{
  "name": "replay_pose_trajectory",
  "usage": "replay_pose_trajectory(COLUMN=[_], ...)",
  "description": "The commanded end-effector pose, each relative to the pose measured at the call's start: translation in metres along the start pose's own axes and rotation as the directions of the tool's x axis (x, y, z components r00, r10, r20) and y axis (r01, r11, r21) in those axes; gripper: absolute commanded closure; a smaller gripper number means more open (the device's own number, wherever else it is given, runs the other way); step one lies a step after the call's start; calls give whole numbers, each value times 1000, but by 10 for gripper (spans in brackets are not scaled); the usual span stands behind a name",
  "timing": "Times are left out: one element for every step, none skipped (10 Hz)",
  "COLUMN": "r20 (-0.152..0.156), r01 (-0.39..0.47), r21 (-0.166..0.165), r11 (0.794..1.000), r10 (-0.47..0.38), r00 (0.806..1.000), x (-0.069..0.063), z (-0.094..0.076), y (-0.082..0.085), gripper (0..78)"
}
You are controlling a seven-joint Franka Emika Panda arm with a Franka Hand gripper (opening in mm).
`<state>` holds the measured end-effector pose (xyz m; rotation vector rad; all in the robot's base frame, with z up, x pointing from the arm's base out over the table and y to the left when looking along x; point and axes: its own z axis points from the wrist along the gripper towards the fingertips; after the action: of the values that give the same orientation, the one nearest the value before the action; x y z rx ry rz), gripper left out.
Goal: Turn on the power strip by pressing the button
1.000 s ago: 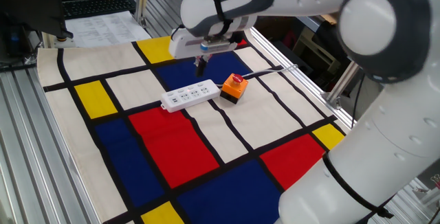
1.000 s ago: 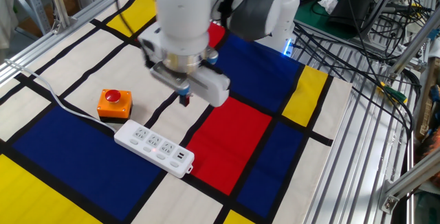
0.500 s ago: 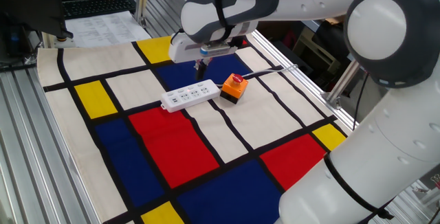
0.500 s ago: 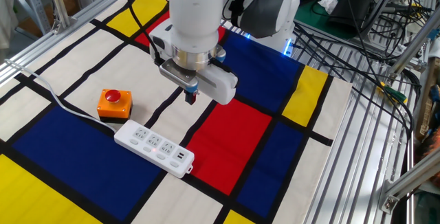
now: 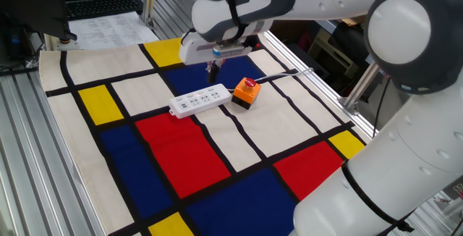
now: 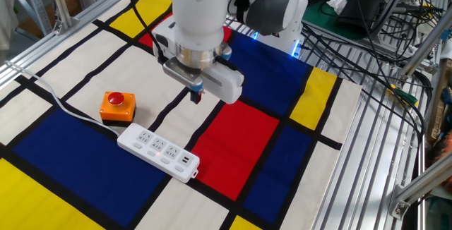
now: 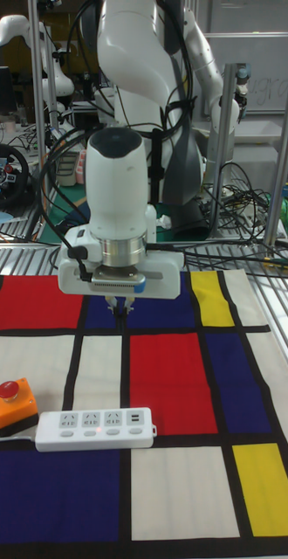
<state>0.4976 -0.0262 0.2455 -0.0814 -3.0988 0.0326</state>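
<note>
Fingers (image 6: pixel 196 95) barely shifted since earlier, above power strip (image 6: pixel 157 153); clenched.

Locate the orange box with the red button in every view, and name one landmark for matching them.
One fixed view: orange box at centre, right of the power strip.
The other fixed view: centre-left, above the strip's left end.
Tall fixed view: lower left, above the strip's left end.
Landmark: the strip.
</note>
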Motion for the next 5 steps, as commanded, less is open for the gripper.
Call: replay_pose_trajectory(r20=[11, 11, 11, 13, 10], r01=[-1, 3, 4, 8, 10], r21=[2, 5, 2, 4, 7], r11=[1000, 1000, 1000, 1000, 1000], r10=[1, -3, -4, -8, -11], r00=[1000, 1000, 1000, 1000, 1000], x=[-2, -2, -2, -2, -2], z=[-3, -3, -3, -3, -3], y=[-2, -2, -2, -2, -2], gripper=[776, 776, 776, 776, 776])
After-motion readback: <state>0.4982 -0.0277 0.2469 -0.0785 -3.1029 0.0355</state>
